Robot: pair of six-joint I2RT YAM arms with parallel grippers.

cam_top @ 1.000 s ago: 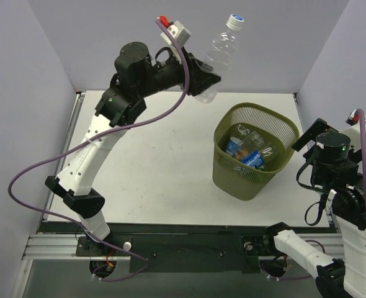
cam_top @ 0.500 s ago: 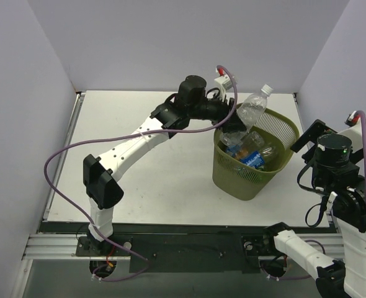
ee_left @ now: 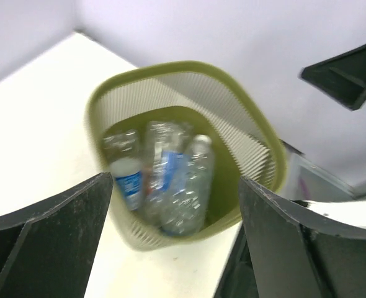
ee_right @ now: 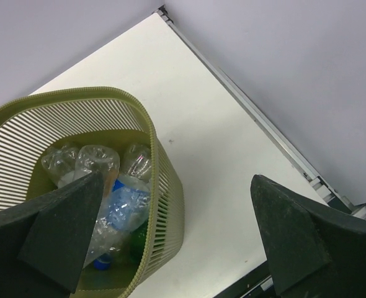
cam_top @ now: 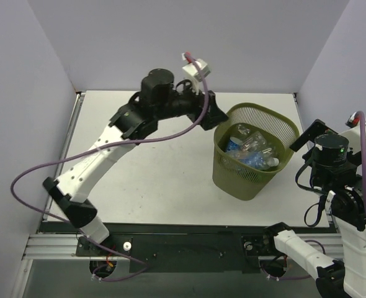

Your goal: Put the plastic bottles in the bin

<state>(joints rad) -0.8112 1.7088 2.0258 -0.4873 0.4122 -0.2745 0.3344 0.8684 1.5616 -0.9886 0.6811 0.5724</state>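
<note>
The olive-green mesh bin (cam_top: pixel 231 180) stands on the right half of the table. Several clear plastic bottles (cam_top: pixel 252 151) with blue labels lie piled inside it. My left gripper (cam_top: pixel 218 116) hangs just left of the bin's rim, open, with nothing between its fingers. The left wrist view looks down into the bin (ee_left: pixel 170 67) at the bottles (ee_left: pixel 184 186) through the open left gripper (ee_left: pixel 175 186). My right gripper (ee_right: pixel 177 180) is open and empty beside the bin (ee_right: pixel 77 96), to its right. A green bottle (ee_right: pixel 136 239) shows low among the clear bottles (ee_right: pixel 118 205).
White table top (cam_top: pixel 158 174) lies left of and in front of the bin. Pale walls close in the back and both sides. The left arm's purple cable (cam_top: pixel 77 158) loops over the table's left part. A metal rail (ee_right: pixel 257 118) edges the table.
My left gripper carried a clear bottle down from high above to the bin, opened and let it go. The bottle now lies in the bin and the gripper has drawn back left.
</note>
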